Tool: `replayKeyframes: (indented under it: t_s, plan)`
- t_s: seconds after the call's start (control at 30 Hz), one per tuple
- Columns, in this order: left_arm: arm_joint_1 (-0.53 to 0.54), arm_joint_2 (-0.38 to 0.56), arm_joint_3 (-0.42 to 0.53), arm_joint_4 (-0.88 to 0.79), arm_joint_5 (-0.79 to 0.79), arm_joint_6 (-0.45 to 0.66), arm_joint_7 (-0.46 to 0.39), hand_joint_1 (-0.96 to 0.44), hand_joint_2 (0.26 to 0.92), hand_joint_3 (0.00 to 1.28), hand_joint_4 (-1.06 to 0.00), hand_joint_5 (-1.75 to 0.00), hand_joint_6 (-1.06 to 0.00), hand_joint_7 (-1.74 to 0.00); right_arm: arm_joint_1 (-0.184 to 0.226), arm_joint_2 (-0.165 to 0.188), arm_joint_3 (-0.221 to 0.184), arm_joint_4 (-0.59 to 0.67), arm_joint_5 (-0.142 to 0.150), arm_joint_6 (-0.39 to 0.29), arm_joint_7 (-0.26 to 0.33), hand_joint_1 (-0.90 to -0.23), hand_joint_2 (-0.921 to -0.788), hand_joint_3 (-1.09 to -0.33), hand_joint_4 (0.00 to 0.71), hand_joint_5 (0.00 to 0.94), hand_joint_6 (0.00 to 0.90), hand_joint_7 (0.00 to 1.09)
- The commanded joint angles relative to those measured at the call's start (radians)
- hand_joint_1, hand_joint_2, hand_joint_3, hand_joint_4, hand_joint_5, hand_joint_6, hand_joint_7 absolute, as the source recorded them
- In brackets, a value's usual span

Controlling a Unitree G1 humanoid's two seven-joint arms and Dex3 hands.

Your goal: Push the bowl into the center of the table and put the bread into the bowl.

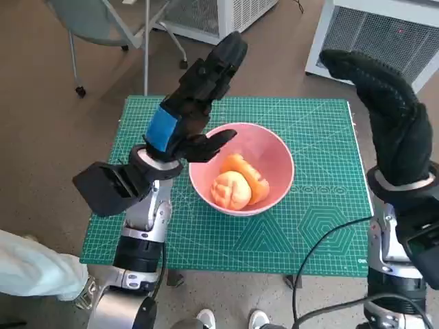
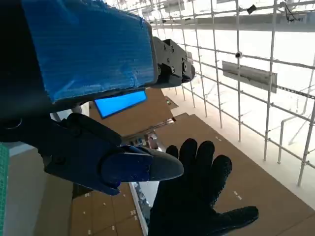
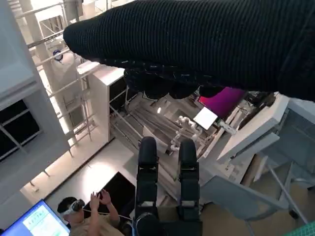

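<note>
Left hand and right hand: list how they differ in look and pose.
The black left hand with blue tape on its back hangs over the pink bowl's left rim; the right hand in a black knitted glove is raised past the green mat's right edge. Both are lifted and hold nothing.

The surface (image 1: 322, 226) is covered by a green gridded cutting mat (image 1: 302, 137). A pink bowl (image 1: 274, 154) is seen resting on the mat near its middle.

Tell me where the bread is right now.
In the head view, the bread lies inside the pink bowl near the green mat's middle, just right of the raised left hand.
</note>
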Motion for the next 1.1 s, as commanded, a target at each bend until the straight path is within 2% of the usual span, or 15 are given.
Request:
replayKeyframes:
  t_s: [0.03, 0.5, 0.77, 1.1]
  plan:
    - [0.004, 0.017, 0.019, 0.006, -0.004, -0.022, -0.001, -0.67, 0.921, 0.41, -0.08, 0.0, -0.19, -0.01, 0.013, 0.024, 0.017, 0.023, -0.008, 0.008, -0.011, -0.665, -0.921, -0.719, 0.078, 0.004, -0.001, 0.39]
    - [0.004, 0.027, 0.045, 0.05, 0.0, -0.092, -0.001, -0.67, 0.921, 0.44, -0.08, 0.0, -0.19, -0.01, -0.026, 0.053, 0.04, 0.098, -0.006, -0.003, -0.006, -0.661, -0.921, -0.723, 0.074, 0.001, -0.001, 0.39]
    - [-0.001, 0.038, 0.054, 0.082, 0.012, -0.146, 0.007, -0.67, 0.921, 0.46, -0.08, 0.0, -0.19, -0.01, -0.053, 0.064, 0.052, 0.166, 0.012, -0.015, 0.021, -0.658, -0.921, -0.73, 0.068, 0.0, -0.001, 0.37]
    - [0.007, 0.053, 0.069, 0.097, 0.0, -0.15, 0.002, -0.66, 0.921, 0.46, -0.09, -0.01, -0.21, -0.02, -0.09, 0.078, 0.058, 0.244, 0.023, -0.024, 0.056, -0.651, -0.921, -0.739, 0.06, 0.0, -0.001, 0.35]
